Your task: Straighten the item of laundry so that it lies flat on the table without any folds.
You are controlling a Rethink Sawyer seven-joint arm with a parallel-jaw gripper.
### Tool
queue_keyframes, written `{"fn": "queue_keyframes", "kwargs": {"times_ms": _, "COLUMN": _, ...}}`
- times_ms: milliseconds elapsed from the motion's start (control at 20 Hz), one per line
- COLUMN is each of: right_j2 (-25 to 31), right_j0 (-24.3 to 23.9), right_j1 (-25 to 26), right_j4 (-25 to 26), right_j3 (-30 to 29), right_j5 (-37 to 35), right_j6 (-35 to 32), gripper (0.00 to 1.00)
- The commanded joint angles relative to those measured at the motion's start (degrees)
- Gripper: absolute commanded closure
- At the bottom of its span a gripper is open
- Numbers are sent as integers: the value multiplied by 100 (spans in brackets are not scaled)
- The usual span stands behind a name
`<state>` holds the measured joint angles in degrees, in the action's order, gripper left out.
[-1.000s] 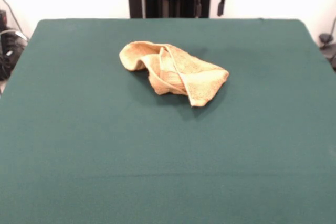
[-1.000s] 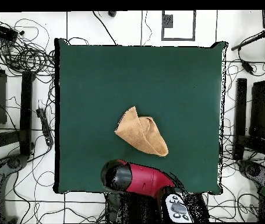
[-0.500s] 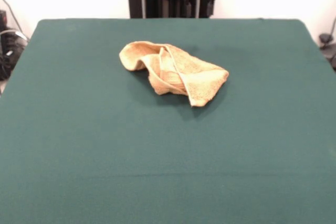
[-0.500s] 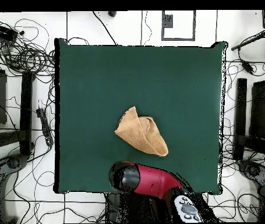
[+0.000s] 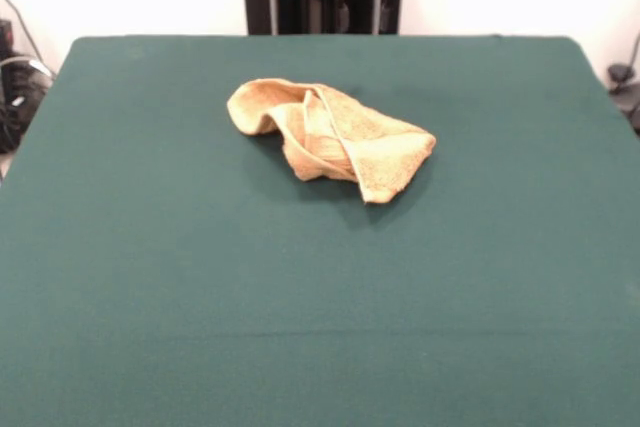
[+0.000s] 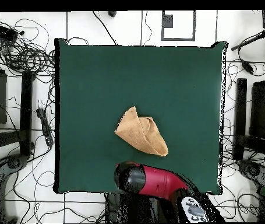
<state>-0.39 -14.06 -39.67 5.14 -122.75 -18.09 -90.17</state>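
In the front view the towel lies on the desk, a little above the frame's centre, well apart from every edge of the desk. The gripper sits at the top edge of that frame, above and slightly right of the towel, not touching it. In the overhead view the arm lies over the desk's bottom edge, just below the towel, with cables on the floor at left and right.

Bright even light; soft shadow under towel; focus soft.
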Motion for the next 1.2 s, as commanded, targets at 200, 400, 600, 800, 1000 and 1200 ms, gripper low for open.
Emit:
{"fn": "queue_keyframes", "kwargs": {"times_ms": 200, "right_j2": 555, "right_j0": -278, "right_j1": 181, "right_j4": 202, "right_j3": 669, "right_j5": -293, "right_j6": -204, "gripper": 0}}
{"fn": "queue_keyframes", "kwargs": {"times_ms": 400, "right_j2": 551, "right_j0": -456, "right_j1": 328, "right_j4": 335, "right_j3": 858, "right_j5": -331, "right_j6": -98, "gripper": 0}}
{"fn": "queue_keyframes", "kwargs": {"times_ms": 600, "right_j2": 540, "right_j0": -420, "right_j1": 298, "right_j4": 401, "right_j3": 847, "right_j5": -318, "right_j6": -213, "gripper": 0}}
{"fn": "queue_keyframes", "kwargs": {"times_ms": 800, "right_j2": 554, "right_j0": -419, "right_j1": 246, "right_j4": 453, "right_j3": 807, "right_j5": -329, "right_j6": -251, "gripper": 0}}
{"fn": "queue_keyframes", "kwargs": {"times_ms": 1000, "right_j2": 590, "right_j0": -381, "right_j1": 273, "right_j4": 488, "right_j3": 823, "right_j5": -290, "right_j6": -311, "gripper": 0}}
{"fn": "queue_keyframes", "kwargs": {"times_ms": 1200, "right_j2": 596, "right_j0": -286, "right_j1": 266, "right_j4": 482, "right_j3": 809, "right_j5": -269, "right_j6": -401, "gripper": 0}}
